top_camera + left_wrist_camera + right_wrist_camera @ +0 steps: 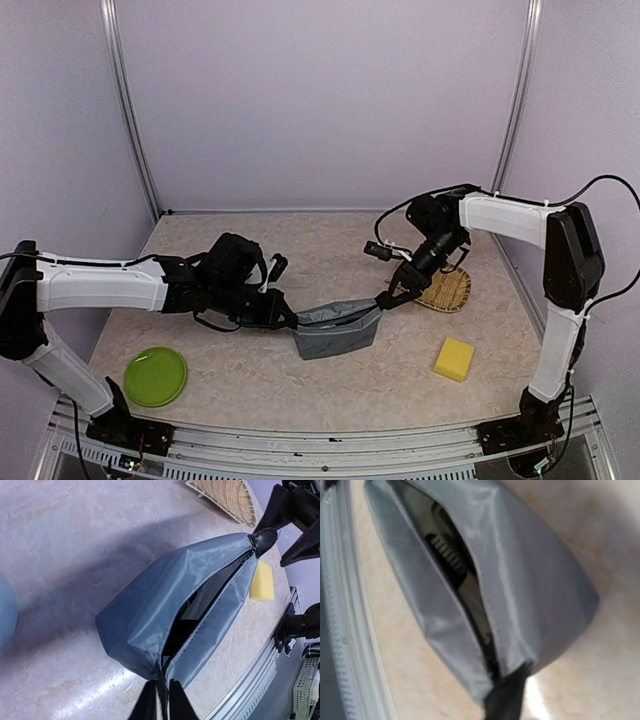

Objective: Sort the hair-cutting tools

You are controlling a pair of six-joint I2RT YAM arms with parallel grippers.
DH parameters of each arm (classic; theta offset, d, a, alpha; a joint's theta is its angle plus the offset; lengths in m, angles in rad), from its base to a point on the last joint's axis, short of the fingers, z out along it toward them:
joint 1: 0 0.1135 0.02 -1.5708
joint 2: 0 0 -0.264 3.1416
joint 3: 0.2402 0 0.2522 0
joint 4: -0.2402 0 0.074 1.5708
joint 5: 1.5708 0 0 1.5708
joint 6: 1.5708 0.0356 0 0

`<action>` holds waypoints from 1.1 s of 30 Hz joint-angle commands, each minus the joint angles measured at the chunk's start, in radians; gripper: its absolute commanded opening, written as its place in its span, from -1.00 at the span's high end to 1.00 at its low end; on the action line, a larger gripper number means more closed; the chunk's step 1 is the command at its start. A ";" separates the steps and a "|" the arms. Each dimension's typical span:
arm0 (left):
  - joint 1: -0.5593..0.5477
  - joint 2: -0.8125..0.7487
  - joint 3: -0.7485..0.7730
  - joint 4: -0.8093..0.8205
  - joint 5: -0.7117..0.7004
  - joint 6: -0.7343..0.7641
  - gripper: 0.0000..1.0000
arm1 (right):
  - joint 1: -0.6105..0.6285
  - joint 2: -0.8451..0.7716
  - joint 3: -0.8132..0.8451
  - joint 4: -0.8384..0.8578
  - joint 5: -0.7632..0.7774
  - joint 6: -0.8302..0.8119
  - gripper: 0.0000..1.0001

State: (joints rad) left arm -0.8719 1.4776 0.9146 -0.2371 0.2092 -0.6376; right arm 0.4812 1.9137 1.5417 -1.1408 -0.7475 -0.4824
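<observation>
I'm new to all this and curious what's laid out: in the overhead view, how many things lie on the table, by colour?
grey pouch: 1
green plate: 1
yellow sponge: 1
tan woven tray: 1
Total: 4

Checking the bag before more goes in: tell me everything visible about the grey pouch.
The grey pouch is thin, nylon-like fabric with a zipper along its top, unzipped and gaping. It rests on the table between the arms, stretched lengthwise: the left claw pinches one end, the right claw is open at the other. Inside, a ribbed object shows.
</observation>
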 commanded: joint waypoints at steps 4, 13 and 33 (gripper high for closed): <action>-0.067 -0.013 0.102 -0.038 -0.174 0.076 0.34 | -0.068 -0.255 -0.199 0.129 0.183 -0.069 -1.00; -0.178 -0.042 0.194 -0.017 -0.397 0.237 0.09 | -0.121 -0.537 -0.590 0.233 0.425 -0.328 -0.83; -0.231 0.054 0.298 0.004 -0.311 0.243 0.07 | -0.223 -0.382 -0.722 0.259 0.550 -0.203 0.02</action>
State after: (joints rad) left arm -1.1004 1.5234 1.1847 -0.2562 -0.1345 -0.3920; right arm 0.2745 1.4670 0.8356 -0.8406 -0.1753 -0.7074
